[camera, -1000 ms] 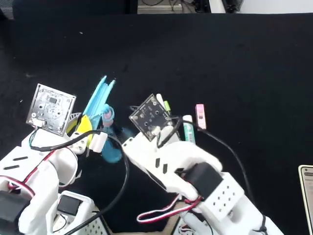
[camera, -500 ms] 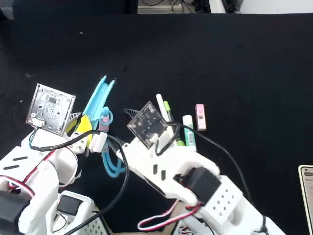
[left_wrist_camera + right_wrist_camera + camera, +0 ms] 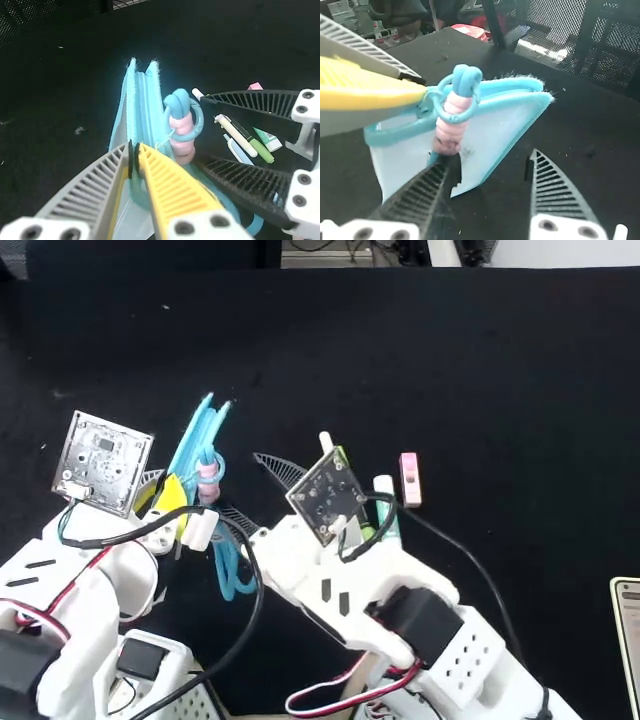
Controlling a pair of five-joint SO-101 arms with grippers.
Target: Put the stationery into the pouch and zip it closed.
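While the left gripper (image 3: 132, 152) pinches the rim of the pouch (image 3: 135, 95) tightly between its grey and yellow jaws, the right gripper (image 3: 492, 160) stands partly open with nothing in it, one of its black ribbed jaws with its tip at the zip pull (image 3: 454, 115) and the other well off to the side.

The pouch is soft pale-blue fabric with a fuzzy brighter-blue edge, held up on edge off the black table (image 3: 480, 370). Its pull is a knotted blue cord loop over a plump pink bead stack. The white pen (image 3: 235, 135), green marker (image 3: 255, 147), small tube (image 3: 265, 139) and pink eraser (image 3: 409, 478) lie loose on the table, all on the far side of the right gripper from the pouch and well apart from it.

The main risk is that the limp fabric folds or slips from the left clamp if the right jaws tug the pull hard, since the hold sits only at the rim. The rounded, dangling beads could also squirt out of the ribbed jaws. Closing the zip now would shut the stationery out.
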